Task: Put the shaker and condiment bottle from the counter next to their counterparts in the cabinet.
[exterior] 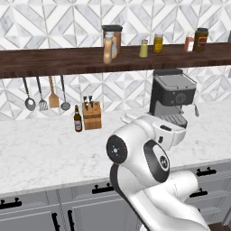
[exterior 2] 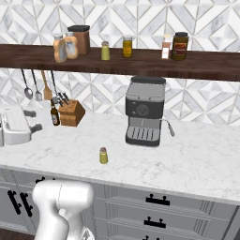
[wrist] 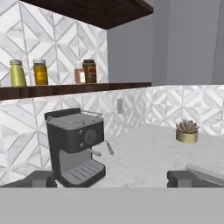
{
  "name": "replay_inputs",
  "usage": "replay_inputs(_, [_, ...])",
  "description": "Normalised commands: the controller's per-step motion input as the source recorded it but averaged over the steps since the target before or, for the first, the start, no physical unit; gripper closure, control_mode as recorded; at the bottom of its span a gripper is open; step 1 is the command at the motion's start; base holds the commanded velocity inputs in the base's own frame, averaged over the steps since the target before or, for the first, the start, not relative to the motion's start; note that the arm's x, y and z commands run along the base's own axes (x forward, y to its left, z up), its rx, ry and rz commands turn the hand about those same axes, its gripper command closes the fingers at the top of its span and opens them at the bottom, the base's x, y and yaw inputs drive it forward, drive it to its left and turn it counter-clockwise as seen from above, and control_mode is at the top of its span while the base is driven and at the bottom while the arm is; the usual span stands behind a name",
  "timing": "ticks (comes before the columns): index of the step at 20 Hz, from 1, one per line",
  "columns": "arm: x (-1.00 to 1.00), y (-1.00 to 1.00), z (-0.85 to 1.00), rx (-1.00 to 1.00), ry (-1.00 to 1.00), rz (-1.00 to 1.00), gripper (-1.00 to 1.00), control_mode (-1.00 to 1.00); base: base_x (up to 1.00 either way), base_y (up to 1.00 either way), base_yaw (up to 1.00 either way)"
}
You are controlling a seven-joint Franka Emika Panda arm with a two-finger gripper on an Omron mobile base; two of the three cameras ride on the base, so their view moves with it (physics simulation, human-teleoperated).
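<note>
The small yellow-green shaker (exterior 2: 103, 155) stands upright on the marble counter, in front of the coffee machine and to its left. Its twin (exterior 2: 105, 50) (exterior: 143, 48) (wrist: 18, 73) stands on the dark wooden cabinet shelf (exterior 2: 154, 63) (exterior: 54, 61). Two peach-orange condiment bottles (exterior 2: 59, 49) (exterior 2: 70, 45) stand side by side at the shelf's left; I cannot tell which is the counterpart. From the left base view the front one (exterior: 107, 50) overlaps the other. My gripper (wrist: 113, 179) (exterior 2: 36, 120) hangs open and empty above the counter, well left of the counter shaker, facing the coffee machine.
A grey coffee machine (exterior 2: 144, 112) (wrist: 76, 146) stands under the shelf. A knife block (exterior 2: 71, 112) and a dark beer bottle (exterior 2: 55, 114) sit at the back left, with utensils hanging above. Jars (exterior 2: 127, 47) (exterior 2: 180, 46) line the shelf. A potted succulent (wrist: 187, 131) sits far right.
</note>
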Motion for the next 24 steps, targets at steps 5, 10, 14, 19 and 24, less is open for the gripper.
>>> replay_inputs(5, [0.0,-0.35,-0.47,0.0,-0.03,-0.04,-1.0,-1.0,0.0,0.0,0.0])
replay_inputs(10, [0.0,-0.4,-0.43,0.01,0.0,-0.04,-1.0,-1.0,0.0,0.0,0.0])
replay_inputs(14, [0.0,-0.35,-0.48,0.01,0.0,-0.05,-1.0,-1.0,0.0,0.0,0.0])
replay_inputs(19, [0.0,-0.3,-0.43,0.0,0.0,-0.04,-1.0,-1.0,0.0,0.0,0.0])
replay_inputs(24, [0.01,-0.12,-0.49,0.0,0.0,-0.02,-1.0,-1.0,0.0,0.0,0.0])
